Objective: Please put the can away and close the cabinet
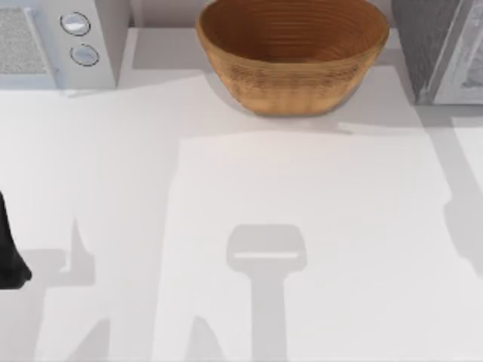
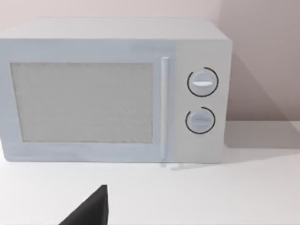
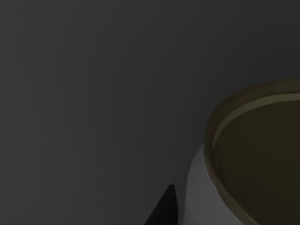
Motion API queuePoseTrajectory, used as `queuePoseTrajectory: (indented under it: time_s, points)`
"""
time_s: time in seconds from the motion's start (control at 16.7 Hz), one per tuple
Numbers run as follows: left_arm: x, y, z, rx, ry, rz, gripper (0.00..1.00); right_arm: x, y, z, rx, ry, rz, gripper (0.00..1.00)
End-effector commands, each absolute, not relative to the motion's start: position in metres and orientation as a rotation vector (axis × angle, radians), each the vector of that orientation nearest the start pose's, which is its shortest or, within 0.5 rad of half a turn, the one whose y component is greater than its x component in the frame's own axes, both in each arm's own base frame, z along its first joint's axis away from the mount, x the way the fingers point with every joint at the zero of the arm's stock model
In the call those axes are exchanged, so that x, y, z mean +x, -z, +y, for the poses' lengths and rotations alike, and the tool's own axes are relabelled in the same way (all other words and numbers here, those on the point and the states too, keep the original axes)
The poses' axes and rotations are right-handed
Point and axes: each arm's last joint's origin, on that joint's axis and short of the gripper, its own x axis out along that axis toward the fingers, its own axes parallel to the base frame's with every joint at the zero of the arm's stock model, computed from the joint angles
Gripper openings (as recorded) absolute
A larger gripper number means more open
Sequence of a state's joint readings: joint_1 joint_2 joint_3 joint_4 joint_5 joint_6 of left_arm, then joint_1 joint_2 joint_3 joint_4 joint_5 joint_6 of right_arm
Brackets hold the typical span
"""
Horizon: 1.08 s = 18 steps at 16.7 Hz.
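Can [image 3: 262, 168] close by the right wrist camera, in dim surroundings

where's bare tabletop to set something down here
The wide white tabletop in front of the woven bowl is bare, from the left arm at the left edge across to the right edge. It gets crowded along the back: microwave at back left, bowl in the middle, grey cabinet at back right, with narrow gaps between.
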<state>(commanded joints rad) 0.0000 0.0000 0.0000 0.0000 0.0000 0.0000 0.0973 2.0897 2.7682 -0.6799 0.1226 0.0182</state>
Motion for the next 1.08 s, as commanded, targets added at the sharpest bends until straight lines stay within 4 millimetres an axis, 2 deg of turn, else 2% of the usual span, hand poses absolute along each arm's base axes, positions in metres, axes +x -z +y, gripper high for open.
queuePoseTrajectory:
  time_s: [0.78, 1.08]
  points:
    - [0.1057, -0.1600, -0.0012, 0.000, 0.000, 0.000, 1.00, 0.4059, -0.5302, 0.0449, 0.004, 0.002, 0.000, 0.98]
    - [0.1057, -0.1600, -0.0012, 0.000, 0.000, 0.000, 1.00, 0.4059, -0.5302, 0.0449, 0.004, 0.002, 0.000, 1.00]
